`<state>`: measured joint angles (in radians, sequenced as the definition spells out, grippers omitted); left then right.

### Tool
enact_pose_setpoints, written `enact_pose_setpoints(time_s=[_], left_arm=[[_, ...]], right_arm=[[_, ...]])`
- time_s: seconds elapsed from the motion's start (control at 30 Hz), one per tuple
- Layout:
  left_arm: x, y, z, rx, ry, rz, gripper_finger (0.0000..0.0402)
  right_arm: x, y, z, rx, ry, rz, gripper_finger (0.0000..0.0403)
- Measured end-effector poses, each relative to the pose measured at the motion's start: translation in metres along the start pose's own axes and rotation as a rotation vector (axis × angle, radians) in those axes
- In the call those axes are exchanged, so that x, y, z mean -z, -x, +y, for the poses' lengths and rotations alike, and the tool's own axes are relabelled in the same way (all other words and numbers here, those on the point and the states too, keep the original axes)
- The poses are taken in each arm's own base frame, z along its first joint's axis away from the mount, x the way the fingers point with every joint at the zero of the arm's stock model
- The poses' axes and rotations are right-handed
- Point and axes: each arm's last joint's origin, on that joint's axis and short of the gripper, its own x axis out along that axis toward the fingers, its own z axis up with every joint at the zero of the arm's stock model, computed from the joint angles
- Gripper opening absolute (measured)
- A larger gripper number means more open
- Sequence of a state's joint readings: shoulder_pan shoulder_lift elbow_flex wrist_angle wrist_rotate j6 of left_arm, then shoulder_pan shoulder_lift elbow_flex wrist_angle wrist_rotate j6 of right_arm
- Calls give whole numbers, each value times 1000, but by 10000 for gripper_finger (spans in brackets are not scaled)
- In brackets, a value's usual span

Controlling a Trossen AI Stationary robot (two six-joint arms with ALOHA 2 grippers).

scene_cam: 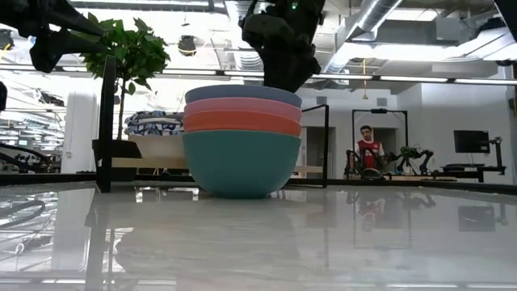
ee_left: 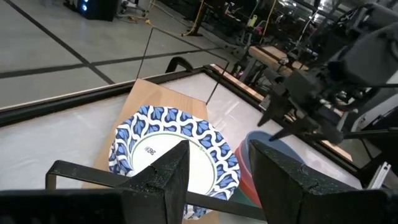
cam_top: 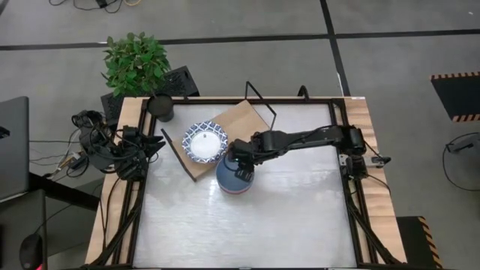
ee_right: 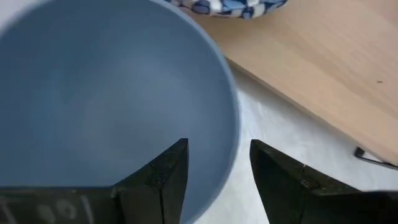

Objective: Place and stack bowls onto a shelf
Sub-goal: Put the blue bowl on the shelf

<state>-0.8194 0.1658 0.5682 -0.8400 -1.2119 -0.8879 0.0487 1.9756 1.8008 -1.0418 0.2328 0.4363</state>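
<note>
The right gripper [cam_top: 241, 172] hangs with fingers apart over the blue bowl's [ee_right: 112, 93] rim, atop the nested stack on the tabletop [cam_top: 247, 225]. These look light, rigid and smooth; pinch the thin rim. The shelf [ee_right: 323, 74] lies just beyond.

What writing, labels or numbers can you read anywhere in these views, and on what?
Small dark print at the centre of the patterned bowl on the shelf, left wrist view: too blurred to read.
Faint pale marks on the right claw housing, right wrist view: not legible.
Stacked bowls on the table: no text visible.
Nothing else readable.
</note>
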Motion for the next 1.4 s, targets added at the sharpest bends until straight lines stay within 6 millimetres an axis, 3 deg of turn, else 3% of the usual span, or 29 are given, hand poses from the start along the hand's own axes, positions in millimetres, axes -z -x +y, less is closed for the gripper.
enact_pose_setpoints(time_s=[0.2, 0.47, 0.9, 1.4], left_arm=[[0, 0, 0, 0, 7, 0, 151], [0, 0, 0, -2, 6, -1, 151], [0, 0, 0, -3, 10, -3, 151], [0, 0, 0, -3, 13, -3, 151]], right_arm=[[-4, -4, -9, 8, -5, 8, 193], [-5, -14, -8, -5, 8, 28, 148], [-7, -14, -15, -49, 2, 47, 20], [-8, -5, -16, -64, 8, 71, 21]])
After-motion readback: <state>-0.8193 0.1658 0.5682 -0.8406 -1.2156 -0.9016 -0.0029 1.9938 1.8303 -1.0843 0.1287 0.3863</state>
